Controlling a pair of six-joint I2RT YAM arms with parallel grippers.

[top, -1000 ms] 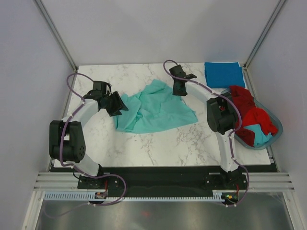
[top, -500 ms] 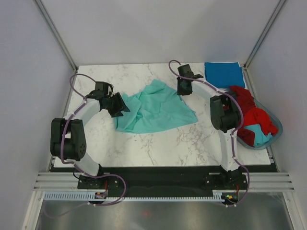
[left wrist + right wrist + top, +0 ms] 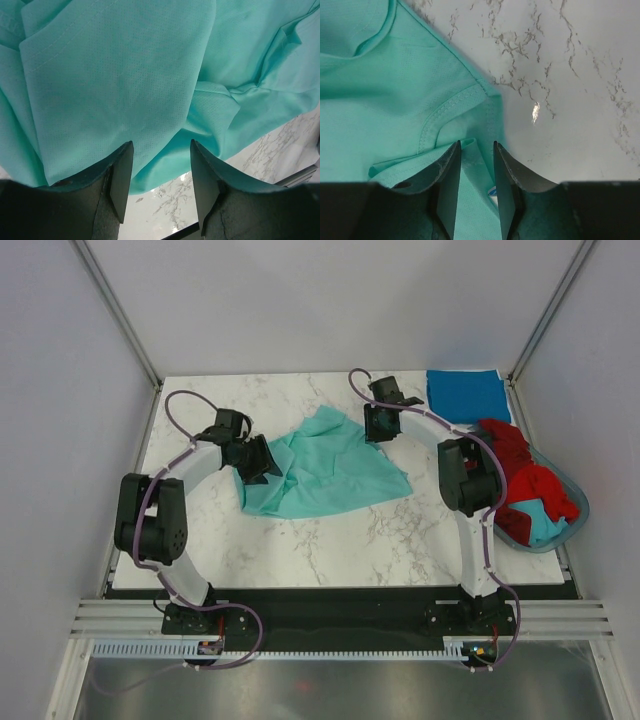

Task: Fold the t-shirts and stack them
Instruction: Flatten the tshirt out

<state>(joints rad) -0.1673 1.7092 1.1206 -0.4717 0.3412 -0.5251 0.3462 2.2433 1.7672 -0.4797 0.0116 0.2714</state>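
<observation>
The white marbled worktop fills the floor of the cell. A teal shirt lies crumpled and unfolded across its middle, one pointed corner reaching toward the far side and another toward the right. At the right edge sits an oval blue-grey basket holding a heap of red shirts, with a patch of blue-green cloth at its near end. Just beyond the basket, in the far right corner, a blue shirt lies folded into a flat square. It sits well apart from the teal shirt. The left claw is at the left edge of the teal shirt. In the left wrist view the left claw has its fingers apart, with rumpled teal cloth in front of them and a strip of marble showing in the gap. The right claw is at the far right part of the teal shirt. In the right wrist view the right claw has its fingers drawn close but still apart over a fold of the teal cloth beside a stitched hem. A small white label shows on that cloth between the fingers.
</observation>
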